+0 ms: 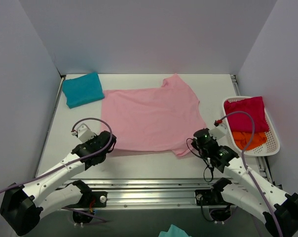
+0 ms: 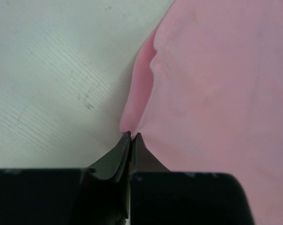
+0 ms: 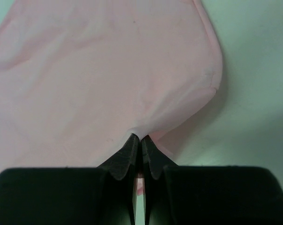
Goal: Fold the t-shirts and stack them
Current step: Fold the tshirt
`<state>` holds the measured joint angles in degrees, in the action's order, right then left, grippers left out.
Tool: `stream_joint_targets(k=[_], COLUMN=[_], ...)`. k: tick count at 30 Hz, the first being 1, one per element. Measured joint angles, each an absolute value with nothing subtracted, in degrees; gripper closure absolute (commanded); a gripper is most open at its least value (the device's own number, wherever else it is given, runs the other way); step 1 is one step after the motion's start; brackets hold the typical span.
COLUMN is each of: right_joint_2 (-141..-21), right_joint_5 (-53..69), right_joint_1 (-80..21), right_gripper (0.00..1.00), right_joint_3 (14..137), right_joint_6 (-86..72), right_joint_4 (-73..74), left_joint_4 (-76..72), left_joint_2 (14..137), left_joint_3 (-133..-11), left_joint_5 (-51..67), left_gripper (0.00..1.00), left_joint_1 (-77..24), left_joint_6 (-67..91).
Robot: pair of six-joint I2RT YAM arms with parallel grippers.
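My left tool [image 2: 131,136] is clenched tight, its tips pinching the near left edge of the pink t-shirt [image 1: 151,118]. My right tool [image 3: 140,138] is clenched too, gripping the near right corner, where the cloth puckers into its tips. The pink t-shirt lies spread flat mid-counter [image 1: 60,138]. The teal t-shirt [image 1: 82,90] sits folded at the far left corner, apart from it.

**White table, grey walls on three sides**

Matte white table [image 1: 213,89], faint scuffs (clearer in the left wrist view). Plain pale grey walls: back wall [image 1: 149,34] at 12 o'clock, left wall [image 1: 16,98] at 9, right wall [image 1: 284,64] at 3. Aluminium rail [image 1: 154,190] at 6. Soft even light.
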<state>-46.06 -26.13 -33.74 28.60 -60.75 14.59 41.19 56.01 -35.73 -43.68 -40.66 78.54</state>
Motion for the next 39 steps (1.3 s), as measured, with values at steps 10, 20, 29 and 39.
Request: stream_joint_targets(k=[10,20,29,39], right_joint_2=[-61.34,-81.08,-98.94,-114.06], right_joint_5=[-29.67,-33.41,-35.14,-35.16], right_joint_1=[-33.78,-33.63,-31.73,-25.36], right_gripper=[1.0,1.0,1.0,1.0], right_joint_3=[41.69,57.04,70.37,82.54], right_joint_6=[-58.22,-56.88,-56.45,-54.98], right_joint_4=[10.46,8.64,8.78,9.52], left_joint_4=[31.18,19.7,12.93,9.96], left_joint_2=[58.5,74.13,89.84,100.95], left_joint_3=[-39.97,-45.6,-54.92,-62.22], left_joint_5=[-38.26,-27.88,-18.98,-12.25], left_gripper=[0.98,0.98,0.98,0.98], left_joint_1=[-28.64,-18.31,-12.53,-7.35], left_joint_6=[65.36,57.74,53.58,51.37])
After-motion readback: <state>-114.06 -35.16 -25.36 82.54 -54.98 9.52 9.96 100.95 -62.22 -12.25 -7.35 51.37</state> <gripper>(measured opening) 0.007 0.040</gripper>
